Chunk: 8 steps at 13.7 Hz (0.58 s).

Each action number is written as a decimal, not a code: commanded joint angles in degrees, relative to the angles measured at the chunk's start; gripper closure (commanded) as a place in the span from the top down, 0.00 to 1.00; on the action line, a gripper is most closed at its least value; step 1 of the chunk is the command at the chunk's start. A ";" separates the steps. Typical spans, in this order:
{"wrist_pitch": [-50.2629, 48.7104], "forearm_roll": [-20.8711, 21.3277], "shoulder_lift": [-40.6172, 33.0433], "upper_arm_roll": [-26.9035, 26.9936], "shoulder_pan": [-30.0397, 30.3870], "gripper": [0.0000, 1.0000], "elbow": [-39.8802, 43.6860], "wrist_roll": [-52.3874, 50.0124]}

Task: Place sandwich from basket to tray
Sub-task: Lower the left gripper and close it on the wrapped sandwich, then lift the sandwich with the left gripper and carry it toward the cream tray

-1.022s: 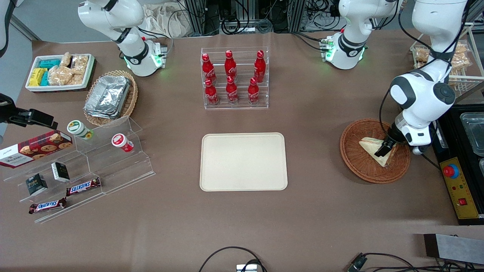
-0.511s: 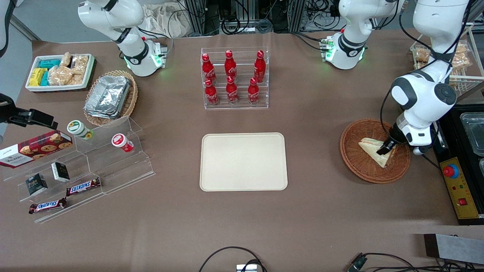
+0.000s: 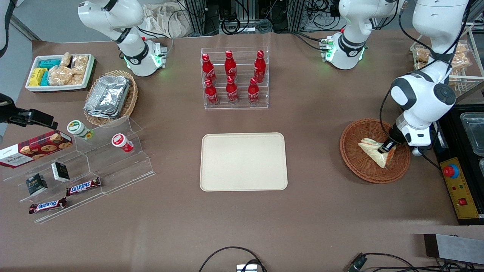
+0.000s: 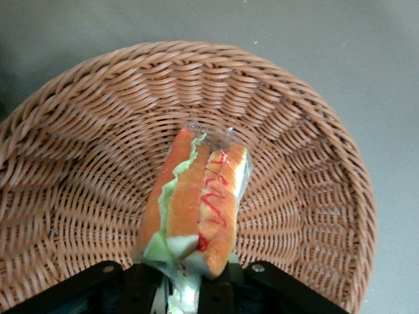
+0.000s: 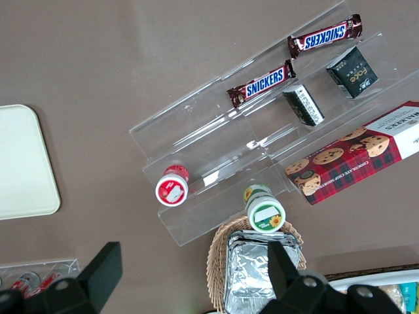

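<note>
The sandwich (image 3: pixel 372 151) is tipped up on its edge inside the reddish-brown wicker basket (image 3: pixel 355 166), toward the working arm's end of the table. My left gripper (image 3: pixel 386 148) is shut on its wide end. The wrist view has the wrapped sandwich (image 4: pixel 196 203) sticking out from between the black fingers of the gripper (image 4: pixel 180 288), with orange and green filling showing and the basket weave (image 4: pixel 98 131) under it. I cannot tell if it still touches the weave. The cream tray (image 3: pixel 243 161) lies bare at the table's middle.
A rack of red bottles (image 3: pixel 235 78) stands farther from the camera than the tray. A black control box with a red button (image 3: pixel 457 189) sits close beside the basket. An acrylic snack stand (image 3: pixel 94 166) and a tan basket of foil containers (image 3: pixel 109 96) lie toward the parked arm's end.
The sandwich lay flat in the basket one second ago; it now stands tilted on its edge in the gripper's hold. The gripper has barely shifted.
</note>
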 commanded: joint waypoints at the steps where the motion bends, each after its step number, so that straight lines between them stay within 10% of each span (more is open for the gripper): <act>1: -2.53 0.10 -4.02 0.00 -0.40 0.08 0.07 2.81; 8: -30.56 14.16 -12.73 -7.01 -0.40 0.08 12.79 3.96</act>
